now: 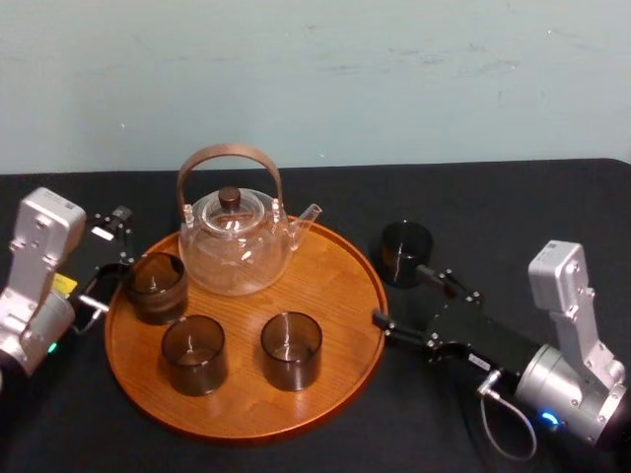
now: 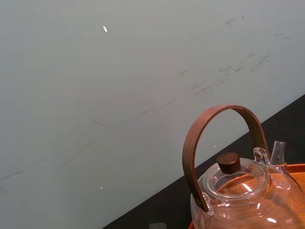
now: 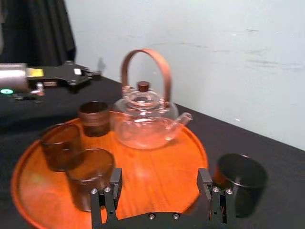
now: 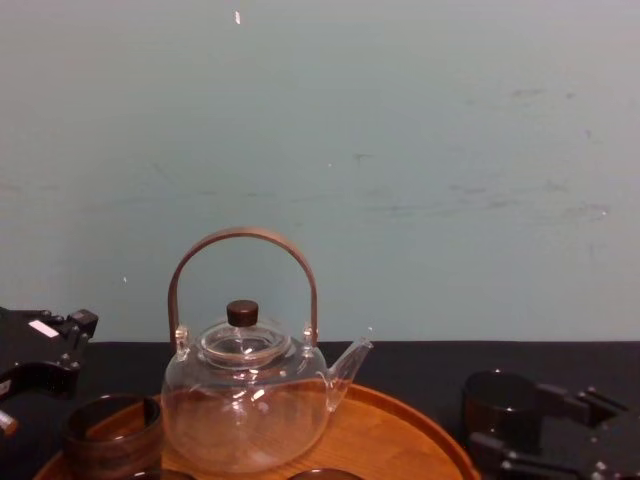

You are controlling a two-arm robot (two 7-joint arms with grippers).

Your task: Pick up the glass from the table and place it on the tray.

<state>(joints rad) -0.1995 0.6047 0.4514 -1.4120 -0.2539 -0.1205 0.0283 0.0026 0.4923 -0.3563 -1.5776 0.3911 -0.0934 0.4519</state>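
- Pale blue-green wall (image 1: 315, 79) at the back, kinda scuffed, with a matte black table (image 1: 513, 207) running the whole width in front of it.
- Big round orange-brown wooden tray (image 1: 335, 286) sits mid-table and takes up most of the middle.
- Clear glass teapot (image 1: 237, 246) with a brown hoop handle and a dark knob lid stands upright on the far part of the tray, spout pointing right.
- Right gripper (image 1: 404, 296) reaches in low from the right and sits just off the tray's right rim. Its jaws are spread wide with nothing between them.
- Left gripper (image 1: 118, 241) is at the tray's left edge, jaws shut and also not holding anything. Its nearer finger is right next to the left-edge glass (image 1: 156, 286); can't tell if they touch.
- The dark glass (image 1: 405, 253) is upright on the table, just right of the tray's rim and not on the tray. It's right by the right gripper's far finger, outside the jaws.
- Two more smoky glasses are upright on the tray's near half: front-left glass (image 1: 193, 355) and front-right glass (image 1: 291, 350), close together but apart.
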